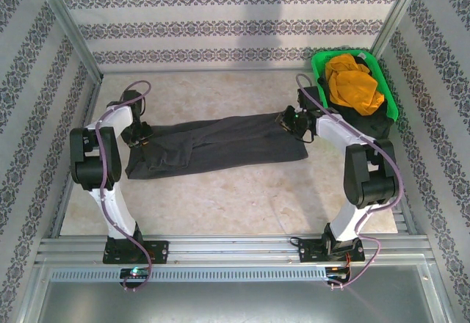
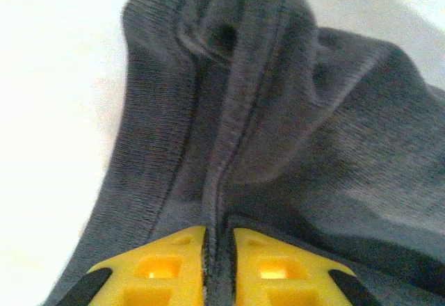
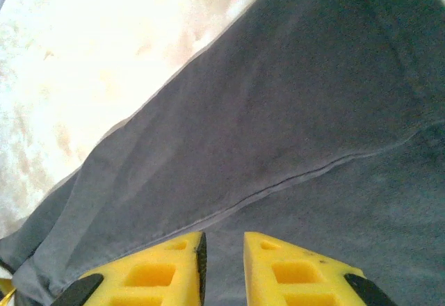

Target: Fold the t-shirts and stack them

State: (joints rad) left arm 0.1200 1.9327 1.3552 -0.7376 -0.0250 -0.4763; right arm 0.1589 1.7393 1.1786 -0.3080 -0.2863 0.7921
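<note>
patterned wallpaper walls (image 1: 220, 15) enclose space behind and at both sides of charcoal t-shirt (image 1: 220, 143). beige mottled table (image 1: 235, 198) under it, shirt stretched long across table's middle, left to right. aluminium rail (image 1: 235, 246) nearer than shirt. green basket (image 1: 317, 66) just past shirt's right end, holding mustard t-shirt (image 1: 352, 88) over black t-shirt (image 1: 374, 126). left gripper (image 1: 141, 138) at shirt's left end, jaws pinched on seam ridge. right gripper (image 1: 290, 120) at shirt's right end, jaws narrow, grey cloth lying flat below.
</note>
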